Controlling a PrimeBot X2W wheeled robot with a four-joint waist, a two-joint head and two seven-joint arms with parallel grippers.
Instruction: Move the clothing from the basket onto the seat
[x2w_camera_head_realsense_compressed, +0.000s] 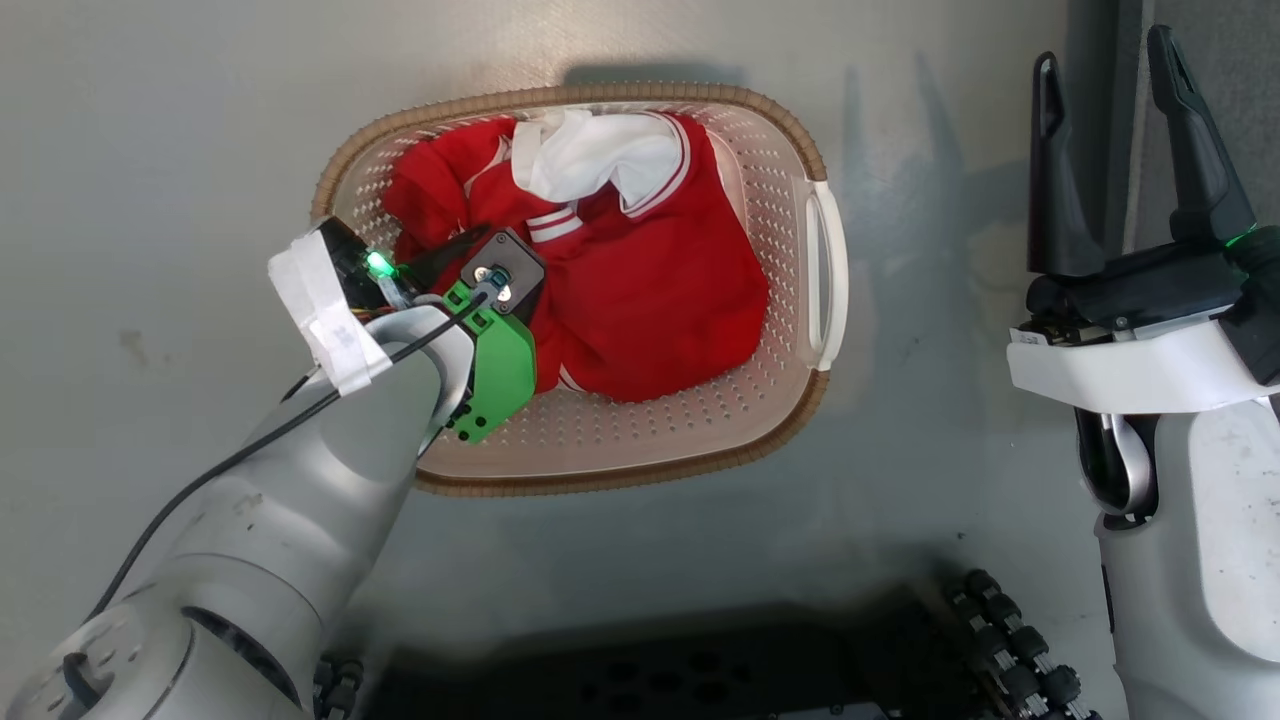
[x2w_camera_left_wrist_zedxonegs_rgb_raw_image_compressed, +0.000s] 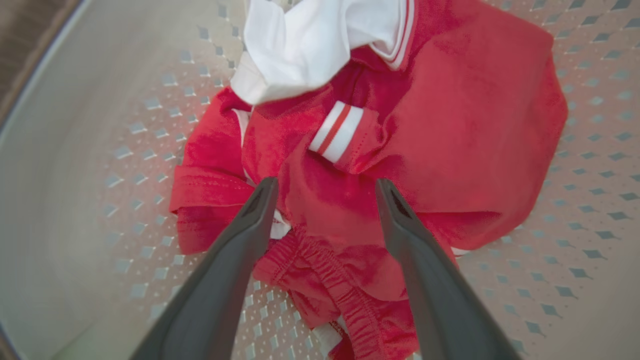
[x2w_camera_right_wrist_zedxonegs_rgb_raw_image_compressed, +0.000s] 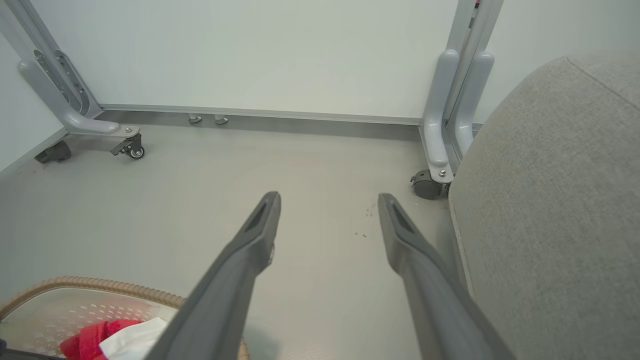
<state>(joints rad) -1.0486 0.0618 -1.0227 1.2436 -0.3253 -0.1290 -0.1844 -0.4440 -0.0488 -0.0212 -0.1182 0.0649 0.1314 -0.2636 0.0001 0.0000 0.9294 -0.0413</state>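
A cream perforated basket (x2w_camera_head_realsense_compressed: 790, 150) with a brown woven rim stands on the floor and holds red clothing (x2w_camera_head_realsense_compressed: 650, 290) with white striped trim and a white piece (x2w_camera_head_realsense_compressed: 590, 150). My left gripper (x2w_camera_left_wrist_zedxonegs_rgb_raw_image_compressed: 325, 187) reaches down into the basket, open, its fingers straddling a fold of the red clothing (x2w_camera_left_wrist_zedxonegs_rgb_raw_image_compressed: 450, 125) just above it. My right gripper (x2w_camera_head_realsense_compressed: 1115, 90) hovers open to the right of the basket with nothing between its fingers. The grey fabric seat (x2w_camera_right_wrist_zedxonegs_rgb_raw_image_compressed: 550, 200) lies at the right in the right wrist view, beside the right gripper (x2w_camera_right_wrist_zedxonegs_rgb_raw_image_compressed: 327, 200). The basket's corner (x2w_camera_right_wrist_zedxonegs_rgb_raw_image_compressed: 100, 287) shows there too.
Grey wheeled frame legs (x2w_camera_right_wrist_zedxonegs_rgb_raw_image_compressed: 440, 150) stand by a pale wall beyond the seat, with another caster leg (x2w_camera_right_wrist_zedxonegs_rgb_raw_image_compressed: 100, 130) at the far left. My dark wheeled base (x2w_camera_head_realsense_compressed: 700, 660) sits below the basket in the head view.
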